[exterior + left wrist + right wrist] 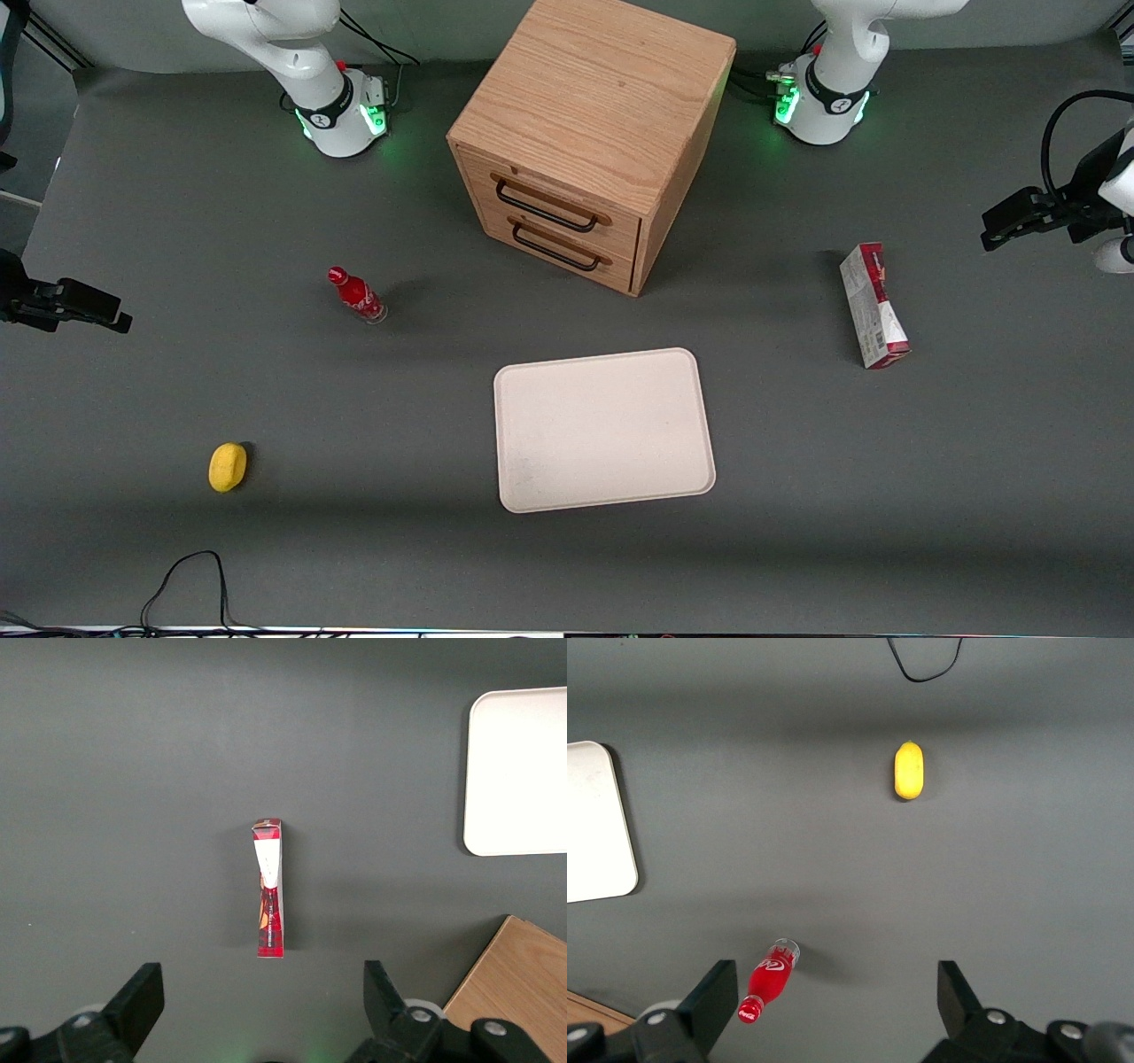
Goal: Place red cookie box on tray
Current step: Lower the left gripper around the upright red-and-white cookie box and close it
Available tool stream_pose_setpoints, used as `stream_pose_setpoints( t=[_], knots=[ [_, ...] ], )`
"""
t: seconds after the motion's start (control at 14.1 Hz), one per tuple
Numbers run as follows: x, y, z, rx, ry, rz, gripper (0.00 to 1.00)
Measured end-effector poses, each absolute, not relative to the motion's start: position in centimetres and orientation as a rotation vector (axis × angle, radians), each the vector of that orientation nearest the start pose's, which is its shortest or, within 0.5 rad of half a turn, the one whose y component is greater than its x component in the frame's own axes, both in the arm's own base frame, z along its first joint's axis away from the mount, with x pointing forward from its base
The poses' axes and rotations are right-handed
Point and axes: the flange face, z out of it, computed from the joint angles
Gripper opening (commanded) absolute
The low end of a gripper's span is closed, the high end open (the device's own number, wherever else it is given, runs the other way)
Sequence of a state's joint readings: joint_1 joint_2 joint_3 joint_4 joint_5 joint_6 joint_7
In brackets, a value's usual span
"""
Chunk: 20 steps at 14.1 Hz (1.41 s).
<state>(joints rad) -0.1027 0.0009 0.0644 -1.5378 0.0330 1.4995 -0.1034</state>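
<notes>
**Reach not yet begun: box on the bench, pincer high and wide**

The job stands at its opening step. The red cookie box (873,306) rests on a long narrow edge on the grey bench (974,496), toward the working arm's end, well apart from the tray (604,429). The tray carries nothing, so the whole pick and carry is still to do.

The pincer (264,1014) hangs above the bench with its two black fingers (133,1005) spread wide and nothing between them. In the front view it (1010,217) shows at the working arm's edge of the bench, farther from the front camera than the box and farther out sideways.

In the left wrist view the red cookie box (268,889) is seen from above as a thin upright strip, roughly midway between the two fingers, with bare bench all round it. The fingers look set to close across its thin width, which would suit a grasp.

The next move, as I judge it, calls for a descent until the fingers straddle the box's two broad faces, then a close on it. The carton is slim and standing on edge, so a glancing touch could tip it flat. After that comes a lift and a carry toward the tray (518,771), which lies nearer the middle of the bench, in front of the wooden drawer cabinet (589,133).
</notes>
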Motion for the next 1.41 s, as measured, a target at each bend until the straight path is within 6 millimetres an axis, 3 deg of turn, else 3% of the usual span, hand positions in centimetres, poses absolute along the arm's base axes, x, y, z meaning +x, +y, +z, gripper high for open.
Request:
stream_pose_setpoints(
  t=[0.35,0.49,0.64,0.78,1.2,1.41],
  knots=[
    [54.8,-1.7,63.0,-3.103,-0.103,0.068,1.0],
    [54.7,-1.7,61.2,-3.099,-0.09,0.131,1.0],
    [54.5,-1.4,57.4,-3.092,-0.089,0.205,1.0],
    [53.9,-0.6,52.0,-3.096,-0.1,0.183,1.0],
    [48.4,0.8,36.4,-3.119,-0.116,-0.015,1.0],
    [45.2,0.6,30.3,-3.124,-0.11,-0.067,1.0]
  ],
)
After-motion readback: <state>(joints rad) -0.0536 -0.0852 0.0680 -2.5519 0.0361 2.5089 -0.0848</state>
